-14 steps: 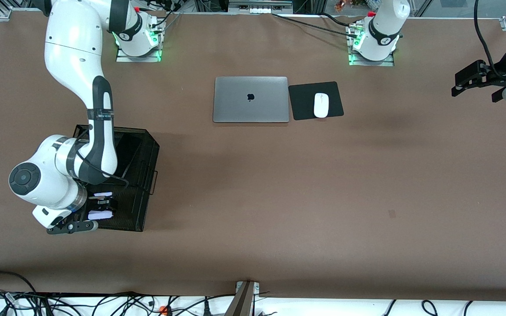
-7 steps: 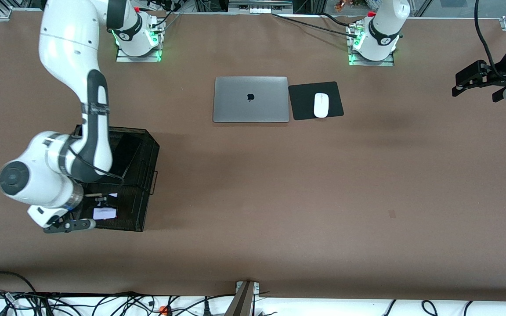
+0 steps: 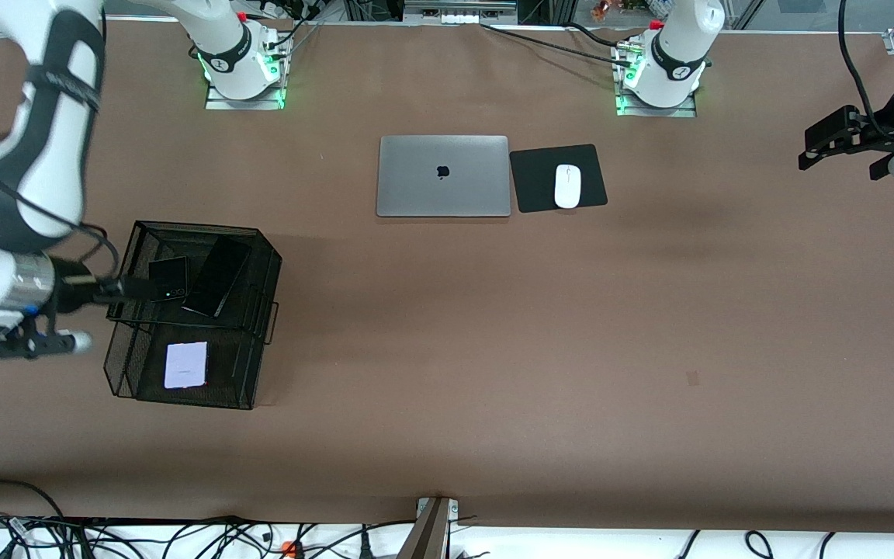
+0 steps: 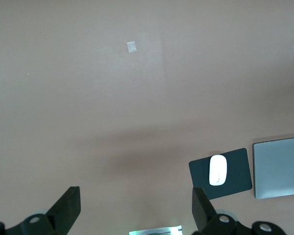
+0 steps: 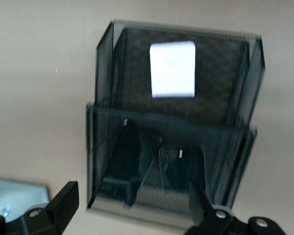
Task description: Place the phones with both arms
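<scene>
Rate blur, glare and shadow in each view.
Front view: sharp, even light; soft shadows on the table and beside the mesh basket. Right wrist view: motion-blurred; the pale phone glares white. Left wrist view: clear, with a faint shadow band.

You see a plain brown worktop [image 3: 447, 349] carrying a black wire-mesh basket [image 3: 257, 326]. Inside lie a pale lilac-white phone [image 3: 185, 364], a small black phone [image 3: 168, 279] and a long black phone [image 3: 216, 276]. A silver-grey laptop [image 3: 443, 176] with a dark logo sits beside a black mouse pad [image 3: 536, 182] holding a white mouse [image 3: 567, 186]. Both arms are white with dark grey joints; green lights glow at their bases.
</scene>
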Action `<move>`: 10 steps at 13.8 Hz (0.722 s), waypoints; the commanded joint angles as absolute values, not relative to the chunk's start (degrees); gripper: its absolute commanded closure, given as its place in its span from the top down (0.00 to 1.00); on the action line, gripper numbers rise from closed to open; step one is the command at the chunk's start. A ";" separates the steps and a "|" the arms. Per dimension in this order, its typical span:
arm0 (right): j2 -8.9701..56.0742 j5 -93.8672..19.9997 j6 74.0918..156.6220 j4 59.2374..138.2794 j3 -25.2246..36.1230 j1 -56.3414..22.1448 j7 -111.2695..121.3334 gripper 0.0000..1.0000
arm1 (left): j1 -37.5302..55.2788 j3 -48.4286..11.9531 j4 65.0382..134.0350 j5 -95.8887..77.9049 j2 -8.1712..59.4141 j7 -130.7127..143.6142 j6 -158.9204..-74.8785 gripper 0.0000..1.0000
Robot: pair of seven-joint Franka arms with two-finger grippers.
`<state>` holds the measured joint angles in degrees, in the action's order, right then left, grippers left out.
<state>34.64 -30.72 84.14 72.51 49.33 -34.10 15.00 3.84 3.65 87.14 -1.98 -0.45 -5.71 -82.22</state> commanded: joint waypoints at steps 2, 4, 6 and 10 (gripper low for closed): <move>31.38 -22.52 82.27 76.80 55.34 -45.32 9.32 0.99 | 3.78 3.69 86.57 -1.49 -0.79 -6.24 -81.30 1.00; 30.24 -22.50 83.31 79.79 60.97 -51.13 9.32 0.99 | 3.78 3.69 86.57 -1.49 -0.79 -6.24 -81.30 1.00; 30.32 -22.59 84.28 79.72 61.87 -51.59 9.23 1.00 | 3.78 3.69 86.57 -1.49 -0.88 -6.24 -81.12 1.00; 31.11 -23.02 86.13 77.01 60.74 -46.70 9.84 1.00 | 3.78 3.69 86.57 -1.49 -0.88 -6.24 -80.95 1.00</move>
<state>32.43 -23.50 85.48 77.81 61.90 -49.92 9.60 3.83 3.66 87.12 -1.98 -0.45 -5.71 -82.08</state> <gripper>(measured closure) 0.000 0.000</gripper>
